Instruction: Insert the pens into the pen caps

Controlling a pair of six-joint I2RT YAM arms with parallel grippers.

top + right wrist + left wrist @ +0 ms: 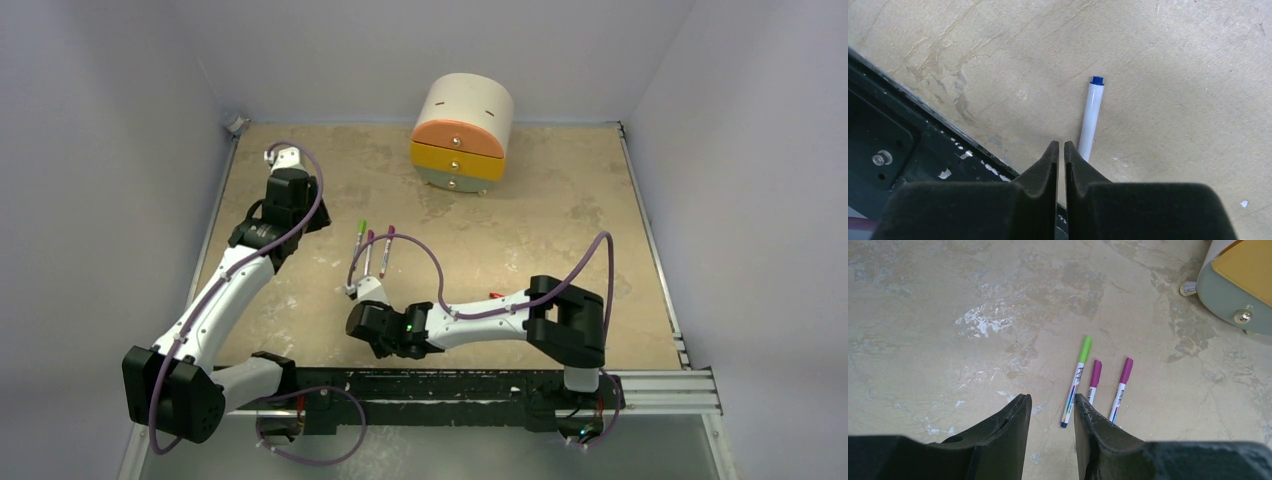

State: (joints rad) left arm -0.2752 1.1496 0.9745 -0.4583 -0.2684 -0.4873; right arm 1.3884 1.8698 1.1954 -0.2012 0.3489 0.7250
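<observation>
Three capped pens lie side by side mid-table. One has a green cap (1086,347) (361,237) and two have magenta caps (1096,373) (1126,370). My left gripper (1050,398) hovers just short of them, open, with nothing between its fingers; the green-capped pen's blue end lies just beyond the gap. Another white pen (1091,117), blue end away from me, lies on the table past my right gripper (1060,145). That gripper's jaws are almost together with nothing between them, and the pen runs behind its right finger (1074,156). A small red piece (495,294) shows beside the right forearm.
A rounded drawer unit (462,135) (1240,287) with orange and yellow fronts stands at the back of the table. The black mounting rail (893,125) (450,385) runs along the near edge, just nearer me than my right gripper. Grey walls close in three sides.
</observation>
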